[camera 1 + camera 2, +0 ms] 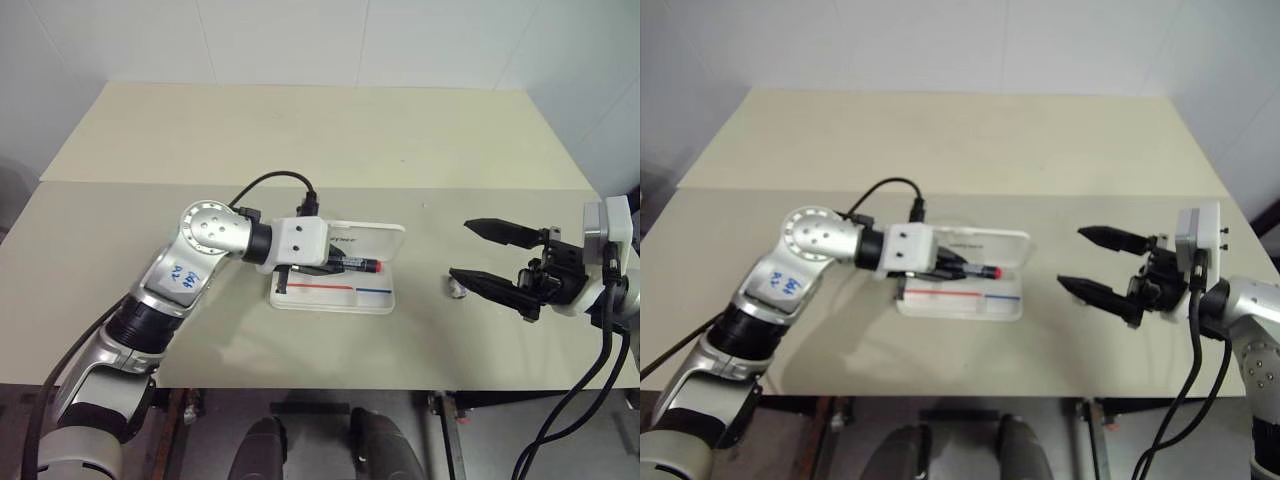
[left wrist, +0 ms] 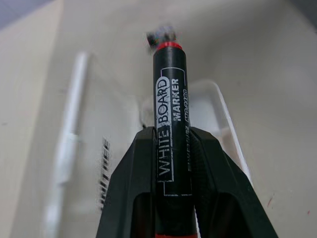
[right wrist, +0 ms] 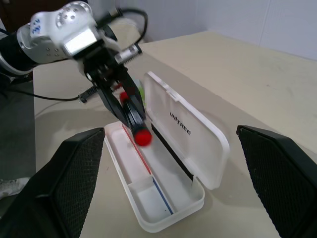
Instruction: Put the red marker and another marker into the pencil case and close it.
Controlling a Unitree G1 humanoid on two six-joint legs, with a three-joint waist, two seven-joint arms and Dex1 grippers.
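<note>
Over the open pencil case (image 1: 335, 297) on the table (image 1: 300, 150), head views: our left claw (image 1: 335, 265) is clenched on the red marker (image 1: 360, 266), barrel roughly level, red end plug toward our right, hanging above the tray with the lid (image 1: 365, 240) standing open behind. Our right claw (image 1: 492, 255) sits well apart to the right, jaws spread, nothing in them. A small object (image 1: 456, 289) lies just by its lower finger; can't tell what.

Left wrist view: fingers (image 2: 133, 188) pinch the marker (image 2: 171, 129) mid-barrel, case blurred beyond.

Right wrist view: marker's red end (image 3: 143, 138) points down into the long compartment (image 3: 143, 173); something green (image 3: 141, 93) peeks behind the left claw, maybe the other marker, unclear.

For this step we'd line the barrel up with the tray's long axis, lower until it nearly touches, then release, keeping clear of the lid and divider.
</note>
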